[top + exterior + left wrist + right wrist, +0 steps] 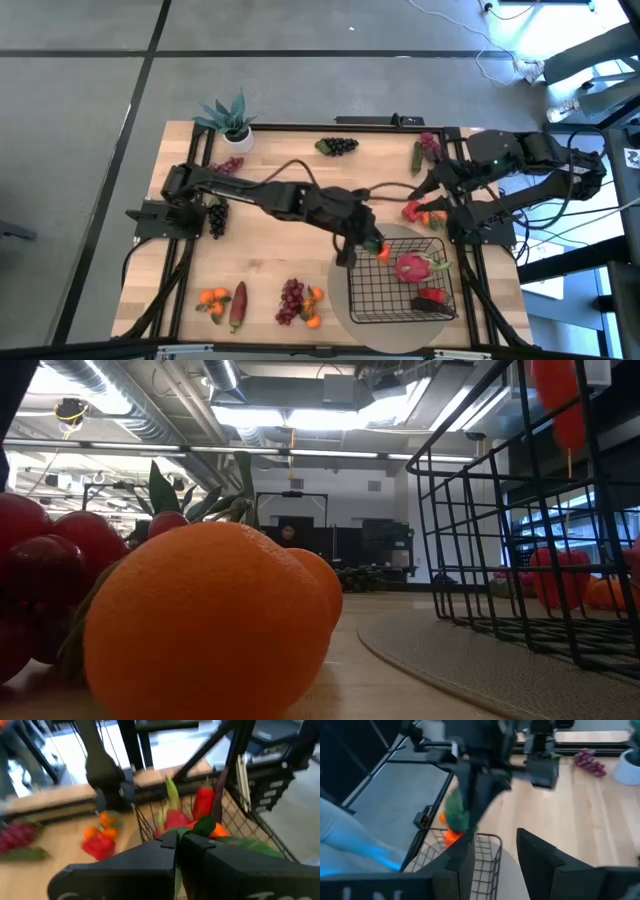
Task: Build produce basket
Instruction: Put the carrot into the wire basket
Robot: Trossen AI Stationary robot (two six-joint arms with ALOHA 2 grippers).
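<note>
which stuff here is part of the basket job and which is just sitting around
Job: basket; dragon fruit and red pepper inside it; carrot in the left claw; oranges; red grapes; dark grapes.
Lying about: potted plant; round grey mat.

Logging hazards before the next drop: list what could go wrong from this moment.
1. The left gripper holds the orange carrot with green leaves right over the rim of the black wire-grid basket; released here, it may catch the rim or fall outside.
2. The right gripper is open close by, so the arms could collide.
3. The pink dragon fruit already lies inside; the carrot might land on it and roll.
</note>
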